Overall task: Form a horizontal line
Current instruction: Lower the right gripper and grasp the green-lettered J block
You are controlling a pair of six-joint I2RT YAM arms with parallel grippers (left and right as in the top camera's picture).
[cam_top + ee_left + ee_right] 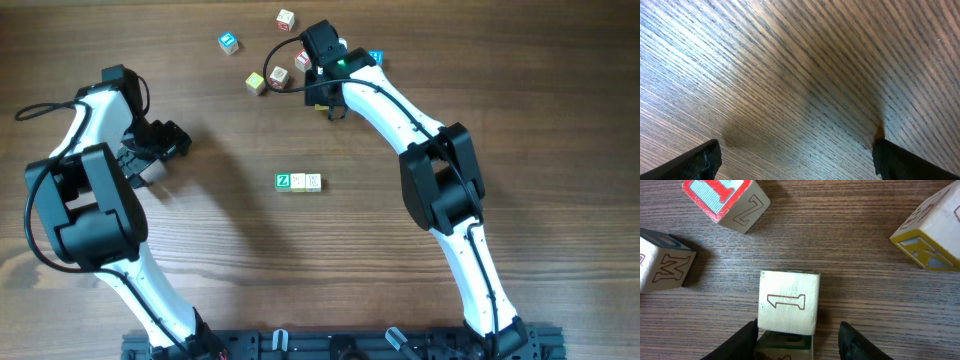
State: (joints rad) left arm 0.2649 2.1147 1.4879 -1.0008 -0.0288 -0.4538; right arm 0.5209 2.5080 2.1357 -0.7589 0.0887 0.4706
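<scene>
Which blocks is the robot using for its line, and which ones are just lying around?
For the job: the row of three cubes, the cube marked 1, the right gripper around it.
Lying about: teal cube, red-faced cube, blue cube.

The table (pixel 230 250) is brown wood with fine dark grain. In the row (pixel 299 181), the green cube (pixel 283 181) carries a white Z, and its two neighbours (pixel 307 182) are cream. Farther off are a blue-faced cube (pixel 229 42) and a teal-faced cube (pixel 376 57). Close up, a cream cube (pixel 788 301) bears a red-outlined 1. A red-topped cube (pixel 725 200) has pale blue stripes and a red-outlined Z on its cream side. A yellow-edged cube (pixel 930 240) shows a blue K. The arms (pixel 380 100) are white with black joints.
</scene>
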